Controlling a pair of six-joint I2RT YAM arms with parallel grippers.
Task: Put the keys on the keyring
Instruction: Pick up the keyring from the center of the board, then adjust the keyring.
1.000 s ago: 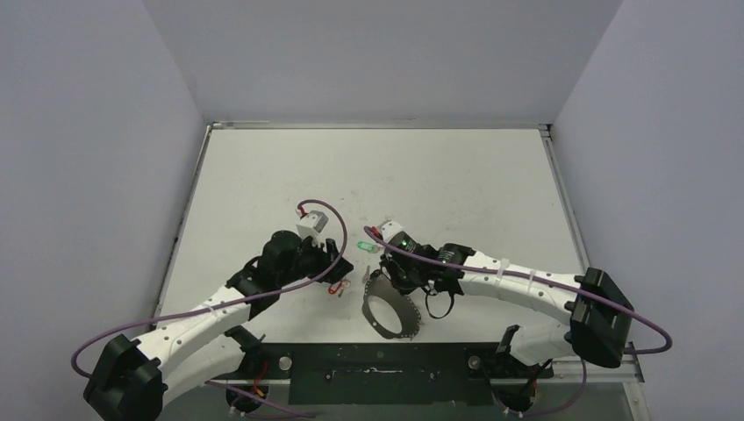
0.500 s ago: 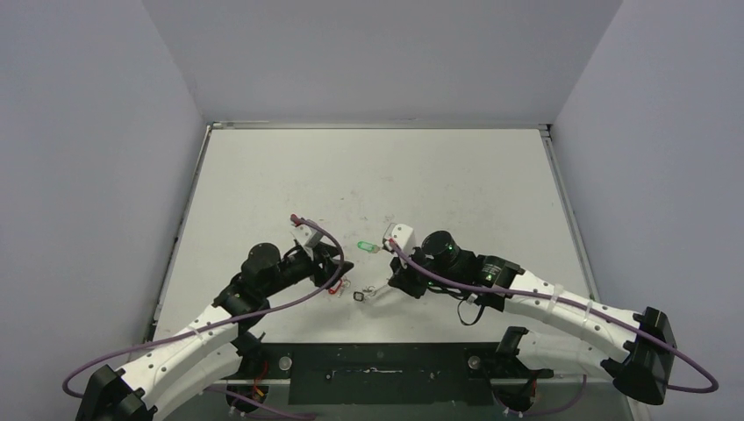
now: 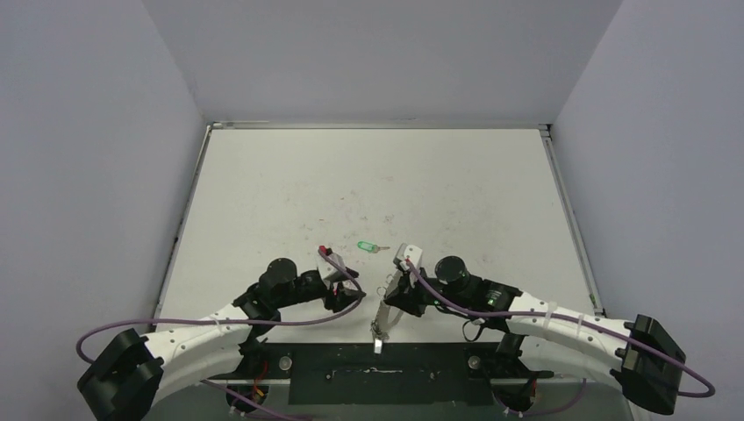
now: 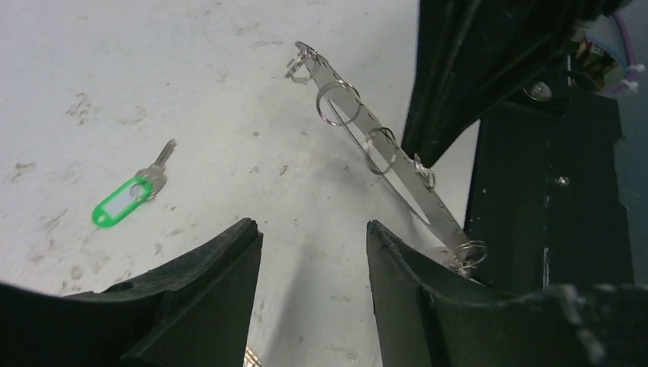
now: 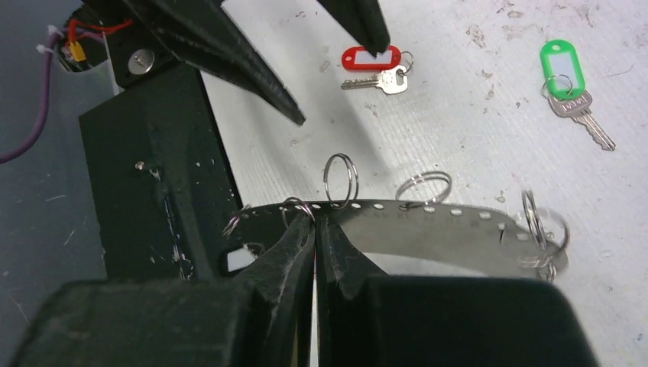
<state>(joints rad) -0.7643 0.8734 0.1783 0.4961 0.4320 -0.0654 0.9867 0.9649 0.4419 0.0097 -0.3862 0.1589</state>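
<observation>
My right gripper is shut on the keyring, a grey metal band fringed with small rings, and holds it on edge. In the top view the keyring is a thin strip below the right gripper, near the table's front edge. My left gripper is open and empty, just left of the keyring. In the right wrist view one of its fingertips hovers over the red-tagged key. The green-tagged key lies flat farther back; it also shows in the left wrist view and the right wrist view.
A black mounting plate runs along the near edge, right under the keyring's lower end; it also shows in the right wrist view. Grey walls enclose the white table on three sides.
Both arms have drawn back toward the near edge. The keyring, held face up a second ago, is now held on edge by the right gripper. The left gripper moved right, over the red key.
</observation>
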